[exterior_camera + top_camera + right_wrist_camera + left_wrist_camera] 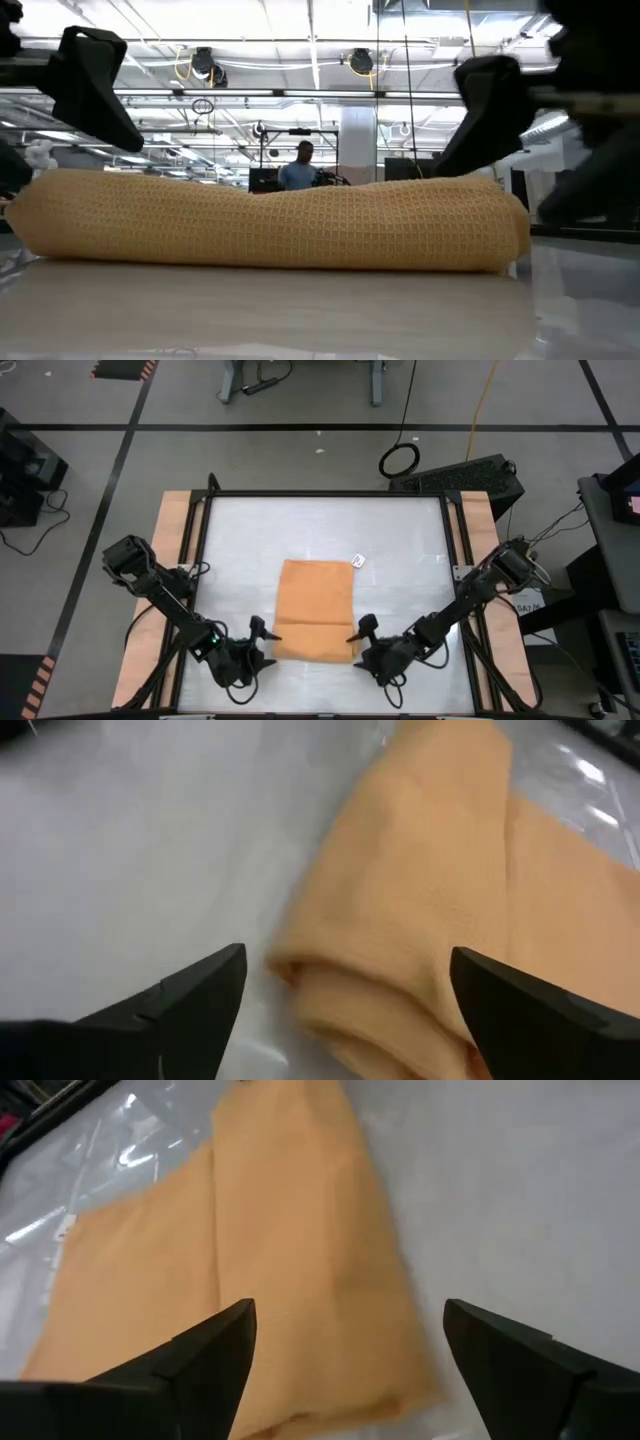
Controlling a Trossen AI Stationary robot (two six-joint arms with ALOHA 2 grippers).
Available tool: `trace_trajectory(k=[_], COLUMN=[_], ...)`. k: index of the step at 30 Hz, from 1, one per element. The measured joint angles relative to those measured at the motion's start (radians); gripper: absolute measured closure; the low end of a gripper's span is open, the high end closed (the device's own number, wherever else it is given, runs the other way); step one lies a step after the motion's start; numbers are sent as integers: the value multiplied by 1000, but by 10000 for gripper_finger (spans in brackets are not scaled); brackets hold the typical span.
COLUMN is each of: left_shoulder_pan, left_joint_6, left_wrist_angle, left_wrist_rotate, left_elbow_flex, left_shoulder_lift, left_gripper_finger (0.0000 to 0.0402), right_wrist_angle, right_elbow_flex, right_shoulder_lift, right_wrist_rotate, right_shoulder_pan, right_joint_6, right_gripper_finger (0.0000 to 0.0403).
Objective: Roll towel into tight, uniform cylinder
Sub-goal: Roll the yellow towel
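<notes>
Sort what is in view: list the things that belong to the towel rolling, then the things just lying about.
Belongs to the job:
- towel, partly rolled at its near edge
- left gripper, open at the roll's left end
- right gripper, open at its right end

Just lying about:
- small white object on the table, beside the towel's far corner
- person in the room behind

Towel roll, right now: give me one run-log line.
orange-tan cloth towel: near edge rolled, rest flat | left gripper: open at roll's left end | right gripper: open at right end
</notes>
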Motion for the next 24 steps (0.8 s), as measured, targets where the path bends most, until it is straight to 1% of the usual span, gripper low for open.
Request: trace_trajectory(k=[5,7,10,13,16,21,24], left_shoulder_pan=[-32,-39,-40,-42,-42,-33,-26], left_joint_6=[-19,-39,-69,-40,-10,-16,-20], left_wrist_angle=[117,122,112,118,157,186,192], left_wrist_rotate=[-6,-7,-36,-64,-87,-108,-108], left_elbow_flex=[0,0,0,0,0,1,1], left_shoulder_lift=[0,0,27,78,134,189,203], left_gripper_finger=[75,75,75,75,75,75,75], right_wrist_angle=[89,115,124,130,152,239,324], right_elbow_flex=[0,0,0,0,0,0,0], right_shoulder_lift=[0,0,0,0,20,107,166], right_wrist_rotate=[85,93,140,134,119,138,141], right_shoulder_pan=[59,73,85,85,83,59,52], right_joint_6=[131,165,203,157,120,148,126], right_gripper_finger=[62,62,62,60,48,9,7])
